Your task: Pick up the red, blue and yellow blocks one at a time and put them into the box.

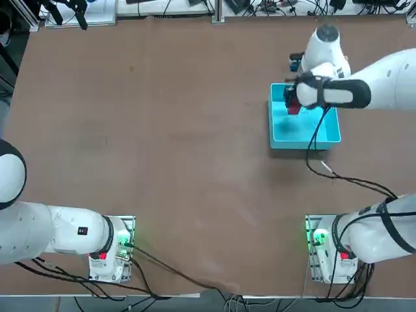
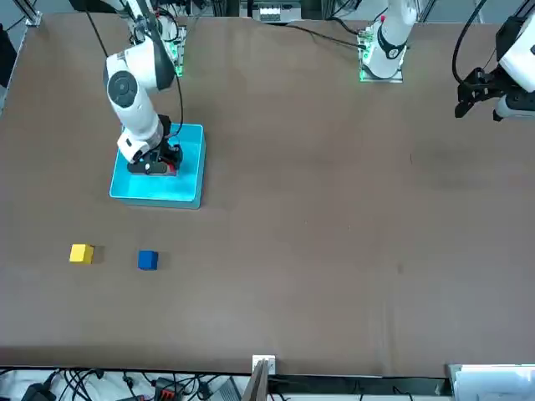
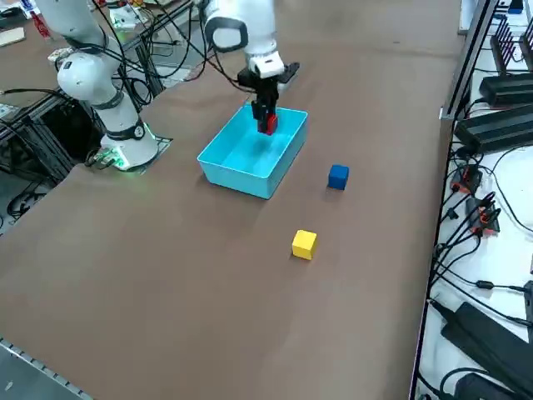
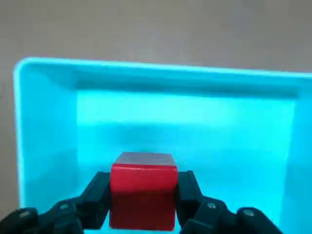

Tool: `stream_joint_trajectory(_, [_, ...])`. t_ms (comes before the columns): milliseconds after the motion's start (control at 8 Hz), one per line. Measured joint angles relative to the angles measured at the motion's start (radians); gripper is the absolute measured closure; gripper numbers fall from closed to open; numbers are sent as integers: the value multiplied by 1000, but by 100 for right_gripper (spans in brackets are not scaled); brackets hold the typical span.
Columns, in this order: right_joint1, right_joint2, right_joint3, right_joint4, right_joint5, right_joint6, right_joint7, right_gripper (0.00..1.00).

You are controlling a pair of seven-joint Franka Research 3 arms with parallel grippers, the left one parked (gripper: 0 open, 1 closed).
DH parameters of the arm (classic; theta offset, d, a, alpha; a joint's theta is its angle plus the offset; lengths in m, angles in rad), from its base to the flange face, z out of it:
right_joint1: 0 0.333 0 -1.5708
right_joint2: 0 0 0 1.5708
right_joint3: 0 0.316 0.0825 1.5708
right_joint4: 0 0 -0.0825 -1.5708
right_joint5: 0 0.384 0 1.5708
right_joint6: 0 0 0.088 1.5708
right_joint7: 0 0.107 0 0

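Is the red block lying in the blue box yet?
Not yet. The right claw is shut on the red block, holding it over the box; nothing lies inside.

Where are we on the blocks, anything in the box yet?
Nothing is released in the box yet. In hand: the right tool grips the red block over the box's interior. Left: the blue block and yellow block sit on the table, outside the box.
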Motion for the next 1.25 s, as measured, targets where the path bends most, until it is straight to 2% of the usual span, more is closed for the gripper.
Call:
stream_joint_trajectory(250, [1,43,2,-34,0,68,0,30])
stream_joint_trajectory(500, [1,64,2,-34,0,82,0,28])
stream_joint_trajectory(750, [1,60,2,-26,0,78,0,0])
stream_joint_trajectory(1000, [1,17,3,-4,0,31,-1,0])
stream_joint_trajectory(1250, [-3,-42,0,69,0,-100,-7,0])
